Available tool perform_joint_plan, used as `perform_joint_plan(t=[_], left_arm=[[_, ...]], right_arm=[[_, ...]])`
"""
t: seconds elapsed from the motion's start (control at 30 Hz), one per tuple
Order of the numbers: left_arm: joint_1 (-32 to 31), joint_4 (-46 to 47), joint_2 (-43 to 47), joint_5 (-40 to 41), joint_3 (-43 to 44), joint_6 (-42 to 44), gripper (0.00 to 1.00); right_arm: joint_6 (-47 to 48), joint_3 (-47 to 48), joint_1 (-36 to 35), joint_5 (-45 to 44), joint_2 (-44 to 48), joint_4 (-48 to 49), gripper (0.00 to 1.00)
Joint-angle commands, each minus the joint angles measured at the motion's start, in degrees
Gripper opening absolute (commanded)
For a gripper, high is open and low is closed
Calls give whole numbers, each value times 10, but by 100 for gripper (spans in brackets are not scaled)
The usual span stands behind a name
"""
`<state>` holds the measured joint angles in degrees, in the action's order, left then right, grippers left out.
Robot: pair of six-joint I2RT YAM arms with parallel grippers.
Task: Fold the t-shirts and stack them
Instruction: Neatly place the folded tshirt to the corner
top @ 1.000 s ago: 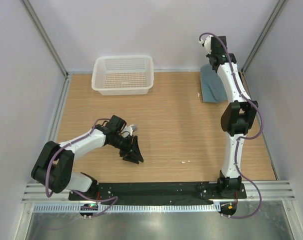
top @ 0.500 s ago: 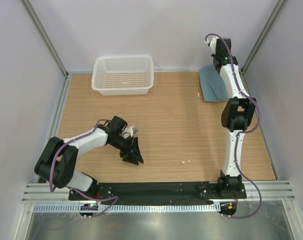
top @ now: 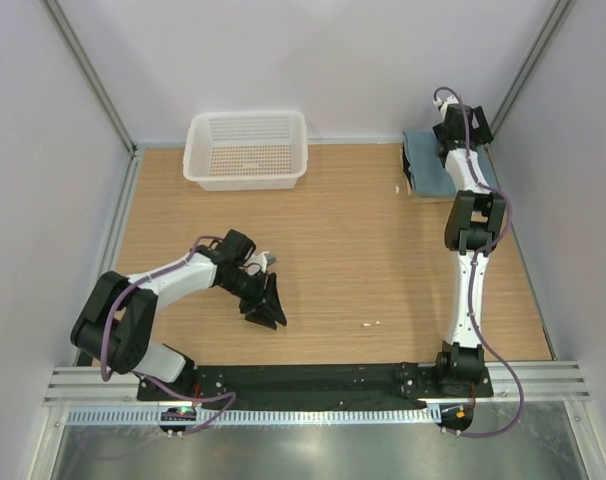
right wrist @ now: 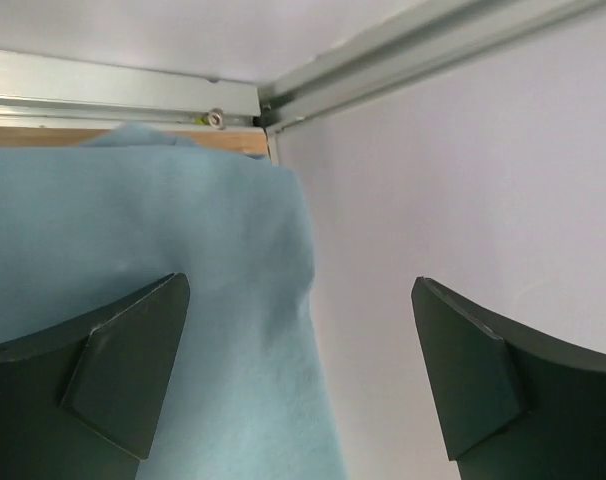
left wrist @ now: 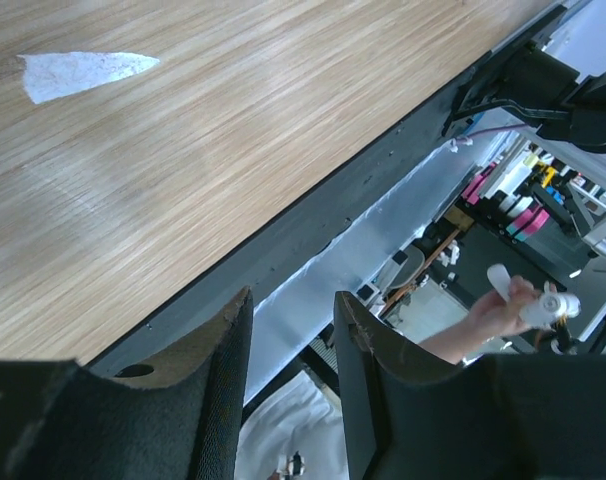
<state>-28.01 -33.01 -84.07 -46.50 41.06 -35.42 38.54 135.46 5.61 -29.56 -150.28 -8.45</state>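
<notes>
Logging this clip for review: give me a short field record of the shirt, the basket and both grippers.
shirt: teal, folded, far right corner of the table
basket: white, far edge, left of centre, no shirt seen in it
left gripper: open, nothing between the fingers, over the near left part of the table
right gripper: open wide, above the shirt, not gripping it

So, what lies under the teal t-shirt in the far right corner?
Beneath the teal t-shirt, a dark edge shows along one side; shirt and right arm cover the rest.
</notes>
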Motion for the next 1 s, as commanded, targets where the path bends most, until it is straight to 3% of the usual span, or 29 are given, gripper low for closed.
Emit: perform_joint_plan(t=[0.0,0.13,0.3,0.33,0.4,0.43,0.47,0.5,0.57,0.63,0.8,0.97], left_arm=[[2,-38,15,25,32,9,40],[0,-10,40,54,35,-39,40],[-2,36,102,104,22,-120,45],[-3,62,121,107,18,-133,47],[-3,81,134,111,16,-158,48],[-2,83,140,115,17,-160,50],[-2,83,142,117,19,-160,51],[-2,84,144,120,20,-160,52],[-3,87,154,134,14,-173,54],[-4,119,171,135,-11,-203,56],[-4,224,275,153,-107,-314,58],[-4,327,347,169,-173,-375,63]], right_arm=[[-47,62,-15,-36,52,72,100],[-123,19,-51,-64,145,8,100],[-447,-46,-112,30,313,-233,100],[-480,-131,-124,101,352,-243,100],[-578,-245,-160,162,461,-232,100],[-641,-361,-180,232,495,-214,100],[-674,-421,-180,258,527,-204,100],[-709,-540,-196,286,598,-190,100],[-801,-661,-210,366,665,-136,100],[-853,-811,-231,390,757,-126,100],[-951,-1061,-265,436,943,-122,100],[-961,-1181,-264,478,1099,-99,100]])
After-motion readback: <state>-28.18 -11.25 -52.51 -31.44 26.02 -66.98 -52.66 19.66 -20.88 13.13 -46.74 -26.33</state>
